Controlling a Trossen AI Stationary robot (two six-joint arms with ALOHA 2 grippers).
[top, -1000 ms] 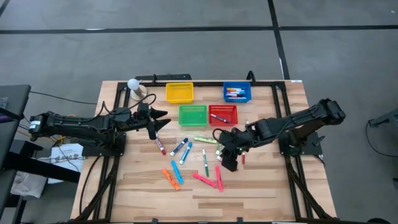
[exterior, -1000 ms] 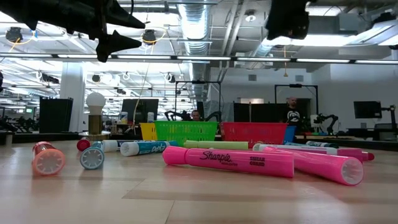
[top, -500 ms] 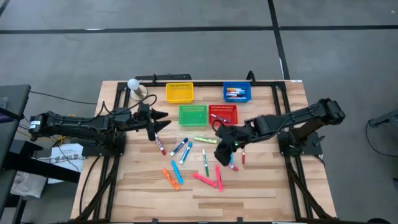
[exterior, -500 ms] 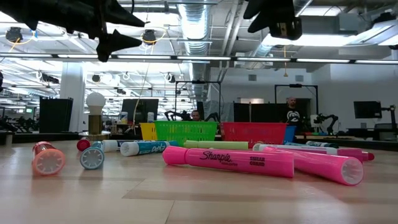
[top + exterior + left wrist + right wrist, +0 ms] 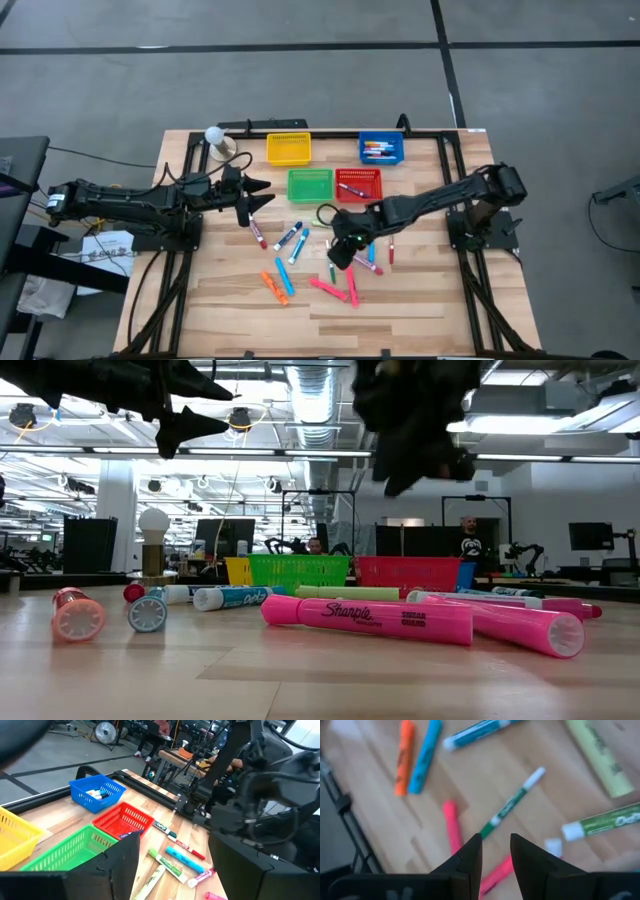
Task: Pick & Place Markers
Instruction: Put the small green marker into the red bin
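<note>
Loose markers lie flat on the wooden table (image 5: 430, 300): pink (image 5: 325, 288), orange (image 5: 270, 287), blue (image 5: 299, 246), red (image 5: 258, 235), a yellow-green highlighter (image 5: 330, 225) and a thin green-and-white one (image 5: 331, 262). My right gripper (image 5: 338, 258) hangs over the middle of the spread, pointing steeply down. Its fingers stand a little apart with nothing between them. In its wrist view they (image 5: 496, 840) stand just above the thin green marker's (image 5: 512, 802) end and a pink marker (image 5: 452, 825). My left gripper (image 5: 265, 193) hovers open near the green basket (image 5: 310, 185).
Four mesh baskets stand at the back: yellow (image 5: 288, 149), blue (image 5: 381, 149) with markers inside, green, and red (image 5: 359, 184) with one marker inside. A small white lamp (image 5: 214, 136) stands at the far left corner. Bare wood lies along the near edge.
My right gripper has swung toward the table's left edge and come down over the markers, rolling its wrist as it went. Its finger gap stays the same. My left gripper has kept still, and no marker has moved.
</note>
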